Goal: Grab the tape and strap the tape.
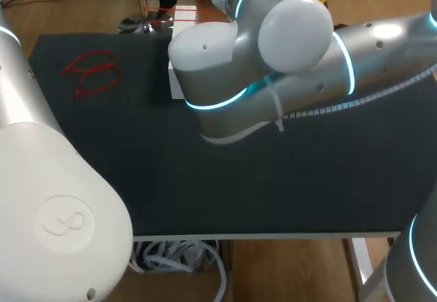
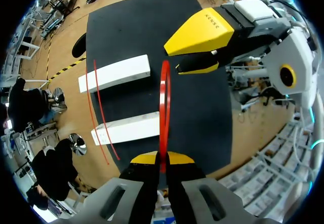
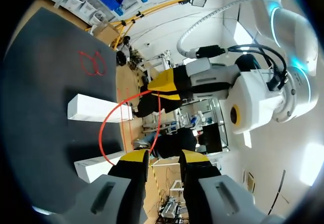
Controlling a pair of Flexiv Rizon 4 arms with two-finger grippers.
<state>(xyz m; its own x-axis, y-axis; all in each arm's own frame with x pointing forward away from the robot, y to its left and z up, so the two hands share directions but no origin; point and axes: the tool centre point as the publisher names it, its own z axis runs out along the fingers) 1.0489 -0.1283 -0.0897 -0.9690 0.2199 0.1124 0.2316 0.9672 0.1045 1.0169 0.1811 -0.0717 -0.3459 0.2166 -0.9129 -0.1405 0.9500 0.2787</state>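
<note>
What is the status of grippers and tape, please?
Left gripper shut on red tape loop. Right gripper open beside the loop, not gripping. Two white blocks lie below.

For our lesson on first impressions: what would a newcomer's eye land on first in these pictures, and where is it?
Most striking is the red tape loop, pinched in the left jaws over the dark mat, with the yellow-tipped right jaws open at its far end. Under it lie two white blocks. In the head view the right arm fills the middle, with more red tape at the mat's far left.
</note>
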